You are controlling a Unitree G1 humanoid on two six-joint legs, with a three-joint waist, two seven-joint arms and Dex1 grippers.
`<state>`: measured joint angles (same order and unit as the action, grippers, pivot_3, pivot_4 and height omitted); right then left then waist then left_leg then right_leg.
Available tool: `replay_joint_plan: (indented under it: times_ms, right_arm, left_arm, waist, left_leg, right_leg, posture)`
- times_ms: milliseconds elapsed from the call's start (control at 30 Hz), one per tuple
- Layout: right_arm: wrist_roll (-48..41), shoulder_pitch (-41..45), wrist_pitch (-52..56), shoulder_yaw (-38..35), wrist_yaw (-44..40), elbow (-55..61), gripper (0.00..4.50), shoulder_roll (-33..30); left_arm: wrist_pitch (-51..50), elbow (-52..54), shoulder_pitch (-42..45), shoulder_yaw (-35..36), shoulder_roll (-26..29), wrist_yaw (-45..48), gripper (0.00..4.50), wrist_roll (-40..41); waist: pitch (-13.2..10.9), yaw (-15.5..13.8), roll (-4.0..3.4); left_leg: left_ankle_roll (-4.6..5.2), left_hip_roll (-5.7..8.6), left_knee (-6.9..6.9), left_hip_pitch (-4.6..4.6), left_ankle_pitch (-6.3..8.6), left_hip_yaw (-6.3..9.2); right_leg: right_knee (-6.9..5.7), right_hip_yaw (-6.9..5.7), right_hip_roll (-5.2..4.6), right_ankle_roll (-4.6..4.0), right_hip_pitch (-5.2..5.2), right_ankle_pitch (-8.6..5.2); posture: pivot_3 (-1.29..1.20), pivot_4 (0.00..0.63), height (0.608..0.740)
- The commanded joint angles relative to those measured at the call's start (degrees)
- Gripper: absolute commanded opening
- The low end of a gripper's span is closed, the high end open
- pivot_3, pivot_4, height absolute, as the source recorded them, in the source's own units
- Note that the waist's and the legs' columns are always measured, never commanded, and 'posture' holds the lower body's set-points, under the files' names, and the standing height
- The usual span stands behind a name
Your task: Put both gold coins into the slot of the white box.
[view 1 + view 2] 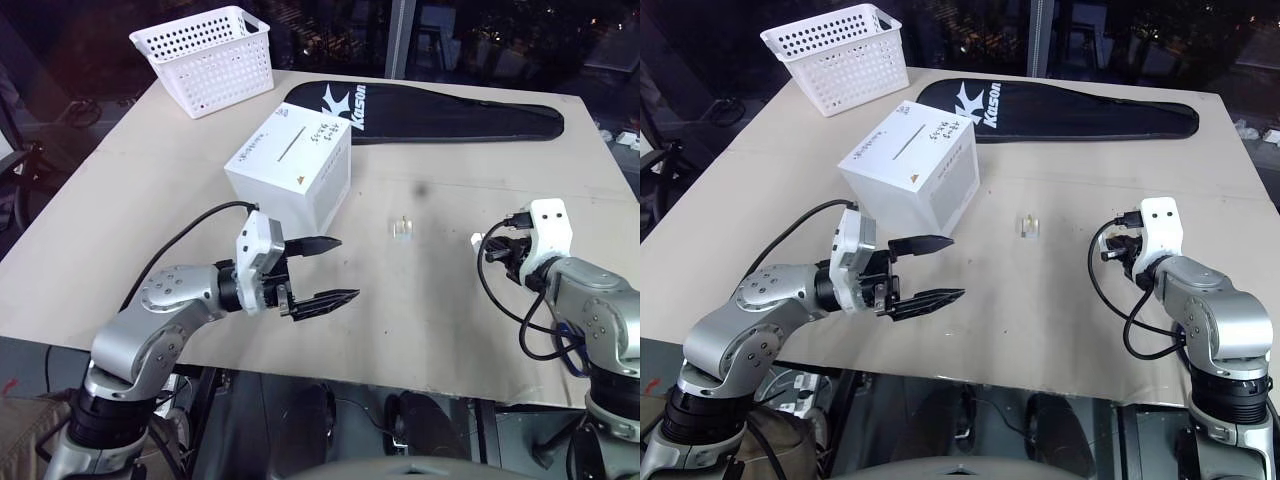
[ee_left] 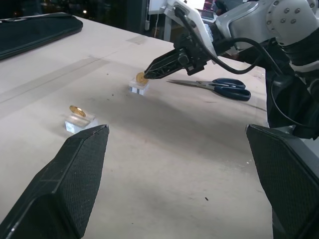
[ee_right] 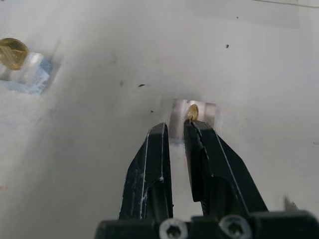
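Two gold coins [image 2: 77, 110] are sitting on clear holders [image 2: 79, 122].
Your right gripper [image 3: 177, 127] is at one coin [image 3: 192, 112]; your left gripper [image 1: 325, 270] is gaping wide.

Both eye views look down from above and behind the jaws, sharing the whole table [image 1: 100, 230]. The left wrist view looks level and low between its own wide jaws. The right wrist view sits close, looking steeply down along nearly closed jaws.

Table [image 1: 120, 200] bears basket [image 1: 210, 58], white box [image 1: 290, 165], case [image 1: 440, 112], scissors [image 2: 224, 88].
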<state>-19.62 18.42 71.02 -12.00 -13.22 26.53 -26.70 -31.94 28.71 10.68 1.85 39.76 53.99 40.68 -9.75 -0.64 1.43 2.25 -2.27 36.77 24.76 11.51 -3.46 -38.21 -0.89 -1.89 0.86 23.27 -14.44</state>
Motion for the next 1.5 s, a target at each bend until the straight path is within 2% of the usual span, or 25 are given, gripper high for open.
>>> replay_joint_plan:
  times_ms: [33,533,1300,1333,1367,1500]
  right_arm:
    - [0.4,0.8,-0.2,-0.8,0.7,1.1,0.57,-0.1]
    - [0.6,0.3,-0.9,-0.5,1.8,0.7,0.57,1.0]
    - [1.8,1.7,-4.5,0.6,1.5,-4.3,0.57,1.7]
    - [1.9,1.8,-4.7,0.7,1.5,-4.7,0.17,1.8]
    - [1.9,1.8,-4.9,0.7,1.5,-4.9,0.05,1.8]
    - [2.0,1.8,-5.6,0.7,1.5,-5.3,0.02,1.9]
  left_arm:
    - [1.4,1.4,-0.1,1.2,0.3,0.5,4.5,0.2]
    - [2.2,1.2,-1.0,1.6,1.1,2.0,4.5,0.1]
    - [-0.4,3.8,-0.8,2.3,1.5,-0.8,4.5,1.9]
    - [-0.5,3.7,-0.5,2.3,1.5,-0.9,4.5,2.0]
    - [-0.6,3.7,-0.4,2.3,1.6,-1.0,4.5,2.1]
    - [-1.1,3.9,0.2,2.2,1.6,-0.9,4.5,2.6]
  waist:
    - [0.0,0.0,0.0]
    - [0.0,0.0,0.0]
    - [0.0,0.0,0.0]
    - [0.0,0.0,0.0]
    - [0.0,0.0,0.0]
    - [0.0,0.0,0.0]
  left_leg:
    - [0.0,0.0,0.0,0.0,0.0,0.0]
    - [0.0,0.0,-0.01,0.01,0.0,-0.02]
    - [0.01,-0.01,-0.05,0.01,0.01,-0.06]
    - [0.01,-0.01,-0.05,0.01,0.01,-0.07]
    - [0.01,0.0,-0.05,0.01,0.01,-0.07]
    - [0.01,0.0,-0.05,0.01,0.01,-0.07]
  right_leg:
    - [0.0,0.0,0.0,0.0,0.0,0.0]
    - [0.0,0.02,0.0,0.0,0.02,0.0]
    - [0.0,0.07,0.0,0.0,0.07,0.0]
    - [0.0,0.07,0.0,0.01,0.07,-0.01]
    - [0.0,0.07,0.0,0.01,0.07,-0.01]
    - [0.0,0.07,0.01,0.02,0.07,-0.01]
  posture:
    - [0.0,0.15,0.74]
    - [0.0,0.15,0.74]
    - [0.0,0.15,0.74]
    - [0.0,0.15,0.74]
    - [0.0,0.15,0.74]
    - [0.0,0.15,0.74]
